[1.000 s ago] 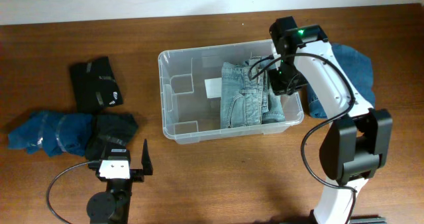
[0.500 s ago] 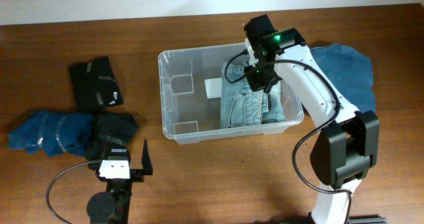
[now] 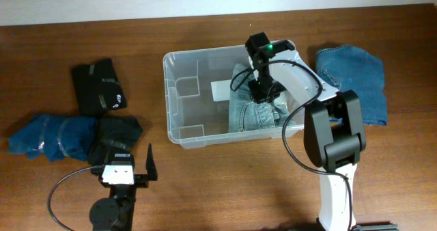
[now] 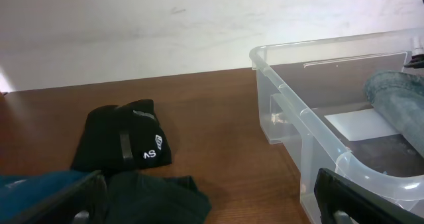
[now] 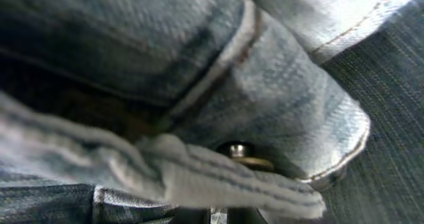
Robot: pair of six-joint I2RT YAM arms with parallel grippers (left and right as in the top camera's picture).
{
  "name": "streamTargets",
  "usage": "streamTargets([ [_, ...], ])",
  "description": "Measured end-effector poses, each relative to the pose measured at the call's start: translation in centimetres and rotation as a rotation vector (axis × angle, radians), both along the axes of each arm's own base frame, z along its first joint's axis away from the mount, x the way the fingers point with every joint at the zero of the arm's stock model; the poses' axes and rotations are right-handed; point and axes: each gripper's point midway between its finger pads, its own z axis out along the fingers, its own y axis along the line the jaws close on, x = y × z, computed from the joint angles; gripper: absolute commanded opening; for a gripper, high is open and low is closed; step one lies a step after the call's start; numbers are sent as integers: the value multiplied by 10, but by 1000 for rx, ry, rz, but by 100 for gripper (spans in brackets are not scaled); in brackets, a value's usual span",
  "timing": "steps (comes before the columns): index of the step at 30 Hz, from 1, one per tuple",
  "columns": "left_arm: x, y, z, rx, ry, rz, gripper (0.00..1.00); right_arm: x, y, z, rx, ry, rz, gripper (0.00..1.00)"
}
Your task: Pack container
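The container (image 3: 166, 101) is a clear plastic bin at the table's middle, with a white label (image 3: 220, 91) on its bottom. Folded light blue jeans (image 3: 252, 115) lie in its right half. My right gripper (image 3: 259, 87) is down inside the bin at the jeans' top edge. In the right wrist view the jeans' waistband and button (image 5: 265, 85) fill the frame, and the fabric comes out from shut fingers (image 5: 225, 217) at the bottom edge. My left gripper (image 3: 126, 164) is open and empty near the front left. The left wrist view shows the bin's left end (image 4: 285, 91).
Dark blue jeans (image 3: 351, 80) lie flat to the right of the bin. A folded black garment (image 3: 99, 86) lies far left. A blue garment (image 3: 51, 135) and another black one (image 3: 116, 135) lie just ahead of my left gripper.
My right gripper has moved left from the bin's right wall to the middle of the light jeans' top edge. The left arm has not moved.
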Motion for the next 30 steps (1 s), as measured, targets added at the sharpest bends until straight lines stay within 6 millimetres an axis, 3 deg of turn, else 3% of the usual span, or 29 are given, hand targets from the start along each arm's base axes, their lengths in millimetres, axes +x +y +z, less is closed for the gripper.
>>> streamTargets([
  [4,0,0,0,0,0,0,99,-2,-1,11,-4,16,0,4],
  [7,0,0,0,0,0,0,99,4,3,36,7,3,-1,14],
  [11,0,0,0,0,0,0,99,21,9,96,45,-86,0,30],
  [12,0,0,0,0,0,0,99,29,10,124,63,-144,3,47],
  [14,0,0,0,0,0,0,100,32,8,153,83,-197,-7,64],
  [16,0,0,0,0,0,0,99,36,-3,190,106,-271,-32,73],
  [19,0,0,0,0,0,0,99,38,-45,229,114,-354,-117,76],
  [21,0,0,0,0,0,0,99,38,-86,239,108,-379,-203,76],
  [25,0,0,0,0,0,0,99,33,-177,233,131,-365,-391,84],
  [28,0,0,0,0,0,0,100,20,-238,222,180,-343,-494,95],
  [30,0,0,0,0,0,0,99,7,-275,211,217,-326,-538,96],
])
